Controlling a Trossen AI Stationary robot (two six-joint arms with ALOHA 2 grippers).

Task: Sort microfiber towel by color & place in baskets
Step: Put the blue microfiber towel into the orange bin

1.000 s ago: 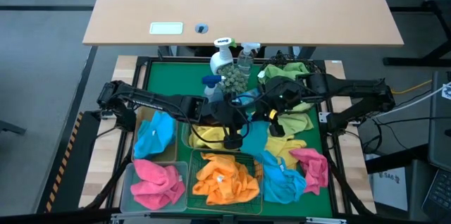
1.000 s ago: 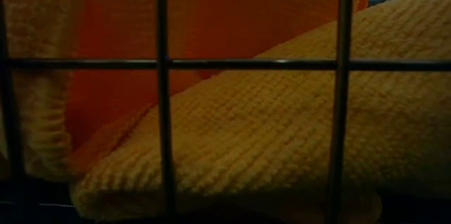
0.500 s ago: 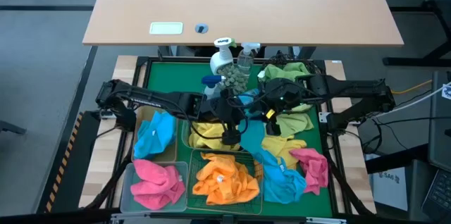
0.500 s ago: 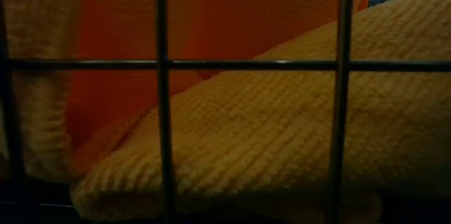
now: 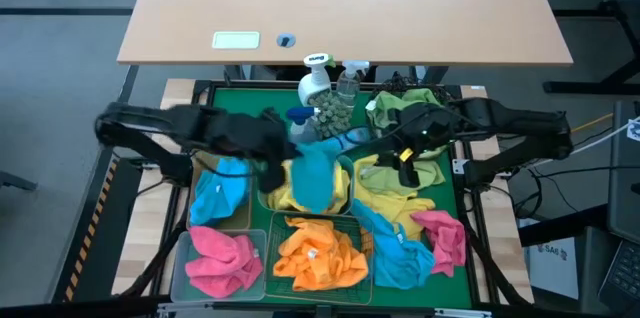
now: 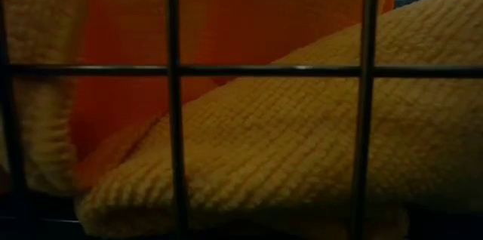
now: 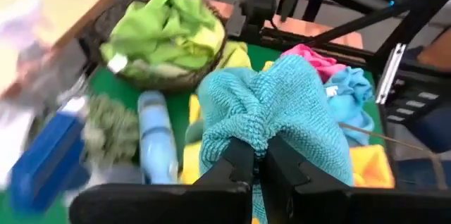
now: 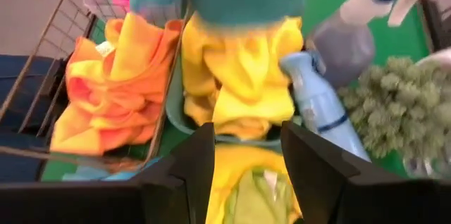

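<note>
My left gripper (image 5: 290, 158) is shut on a teal towel (image 5: 316, 174) that hangs above the teal tub (image 5: 262, 198) of yellow towels (image 8: 239, 83). My right gripper (image 5: 385, 148) stands open just right of that towel, with nothing between its fingers (image 8: 201, 164). Green towels fill the round black mesh basket (image 5: 372, 118) at the far right. Orange towels (image 5: 320, 253) lie in the green wire basket (image 8: 67, 20), pink ones in the clear bin (image 5: 180, 258), and a blue one (image 5: 220, 190) on the tan tray. The low view shows only orange towel (image 6: 264, 157) behind basket wire. My left gripper pinches a bunched fold at the towel's top (image 7: 255, 138) between its two fingers; several layers are gathered there. The fingers slant downward from the table's left. The towel hangs below and beyond them, lifted clear, slack.
Spray bottles (image 5: 318, 76) and a grey-green bundle (image 5: 332, 108) stand at the far middle, with a pale blue bottle (image 8: 317, 104) lying beside the tub. Loose yellow, blue and pink towels (image 5: 440, 233) lie on the green mat at the near right.
My right gripper has opened, let go of the teal towel and drawn back toward the right edge. My left gripper has swung up and toward the left edge with the towel, which has passed over from my right gripper and now hangs over the teal tub.
</note>
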